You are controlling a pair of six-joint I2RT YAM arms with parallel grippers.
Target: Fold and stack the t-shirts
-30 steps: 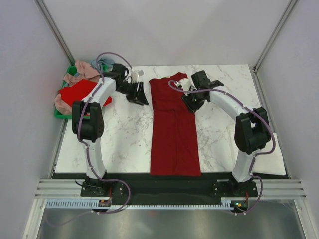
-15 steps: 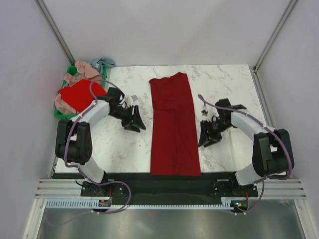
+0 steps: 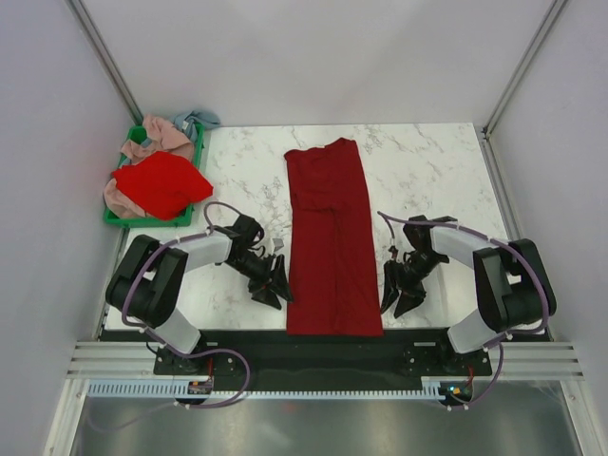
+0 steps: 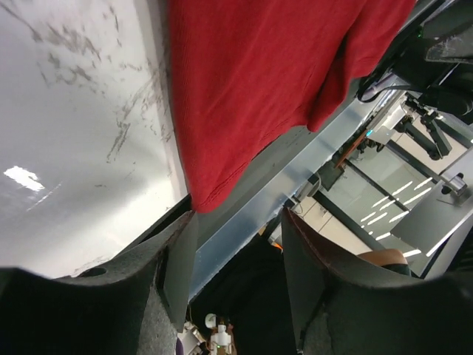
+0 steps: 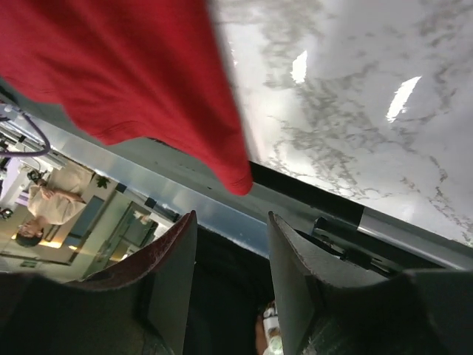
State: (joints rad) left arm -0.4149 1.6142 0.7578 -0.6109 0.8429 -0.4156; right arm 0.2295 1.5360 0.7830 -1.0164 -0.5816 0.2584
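The dark red shirt [image 3: 332, 237] lies flat in the middle of the tabletop [image 3: 437, 161]. Its sides are folded in, so it is one long thin strip. It runs from the far side to the near edge. In the wrist views the near end looks like it hangs over the edge a little, but that is hard to tell for sure.

The left pincer [image 3: 278, 285] is low, just beside the near left corner of the strip. The right pincer [image 3: 396, 293] is low, just beside the near right corner. Both are open and hold nothing. In each wrist view a shirt corner shows in the gap between the two fingers, a bit ahead of them and not touching.

I think they sit like this so each one can pinch a corner. Then the two arms could lift the near end together and lay it over the far end to make the strip shorter. Holding both corners at once would keep the cloth flat and even.

The other shirts wait in the green crate [image 3: 123, 222] at the far left. A bright red shirt [image 3: 161, 183] is on top, a pink shirt [image 3: 157, 133] is behind it, and a blue shirt [image 3: 198, 120] is at the back. They are crumpled and not folded yet, so most of the job is left.
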